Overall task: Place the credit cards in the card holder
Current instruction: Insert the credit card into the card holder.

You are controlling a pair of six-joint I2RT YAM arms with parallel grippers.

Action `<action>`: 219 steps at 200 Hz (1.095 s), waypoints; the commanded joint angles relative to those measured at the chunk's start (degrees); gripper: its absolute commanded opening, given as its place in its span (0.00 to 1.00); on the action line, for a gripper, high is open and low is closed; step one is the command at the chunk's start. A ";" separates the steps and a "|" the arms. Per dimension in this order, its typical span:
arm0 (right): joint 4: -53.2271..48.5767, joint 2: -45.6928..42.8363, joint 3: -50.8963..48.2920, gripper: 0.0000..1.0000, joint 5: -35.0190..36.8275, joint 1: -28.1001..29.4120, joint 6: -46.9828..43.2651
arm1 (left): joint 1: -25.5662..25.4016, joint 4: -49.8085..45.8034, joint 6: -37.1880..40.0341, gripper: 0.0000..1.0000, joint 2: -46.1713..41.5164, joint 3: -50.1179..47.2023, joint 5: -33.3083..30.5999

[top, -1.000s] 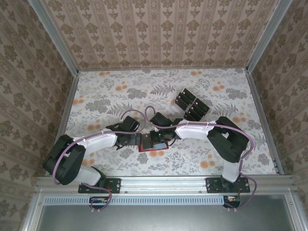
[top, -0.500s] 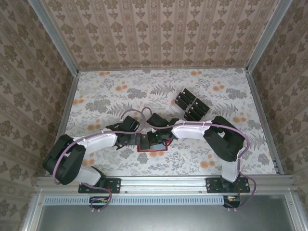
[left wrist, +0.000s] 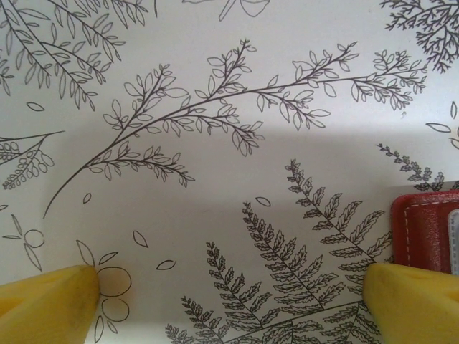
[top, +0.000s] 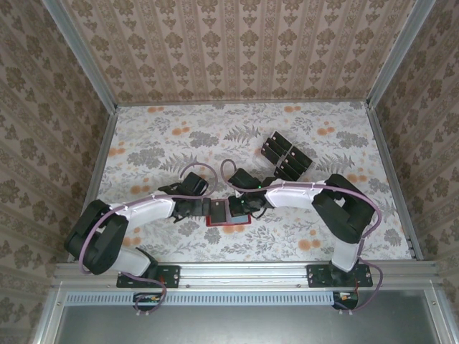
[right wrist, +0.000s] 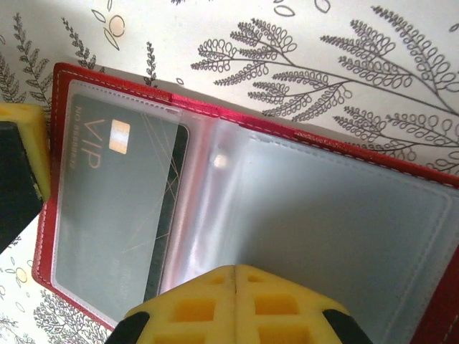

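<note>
Two hands crowd the middle of the counter: your left hand spread just beside the open red card holder, your right hand pressed together, pinching one of its clear sleeves. Press there and the holder could skid or fold shut. One holder, one credit card sleeved inside; the other credit cards lie well apart, too overlapped to count.

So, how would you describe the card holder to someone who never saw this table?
On the flowered table, look at the middle, near the front edge. The card holder lies open there: red, with clear sleeves, one dark card inside. The black cards lie farther back.
</note>
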 commanded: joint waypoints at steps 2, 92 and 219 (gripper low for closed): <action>-1.13 -1.84 -1.58 0.00 1.94 -0.78 -1.44 | 0.64 1.78 0.42 1.00 2.22 0.06 0.90; -0.07 -8.14 -1.72 0.00 -0.58 0.16 0.11 | 1.54 -2.48 1.74 1.00 -4.79 0.39 1.68; 2.97 -2.55 -1.53 0.00 -0.76 3.13 2.77 | -1.72 -3.34 -1.48 1.00 -5.16 -3.49 1.64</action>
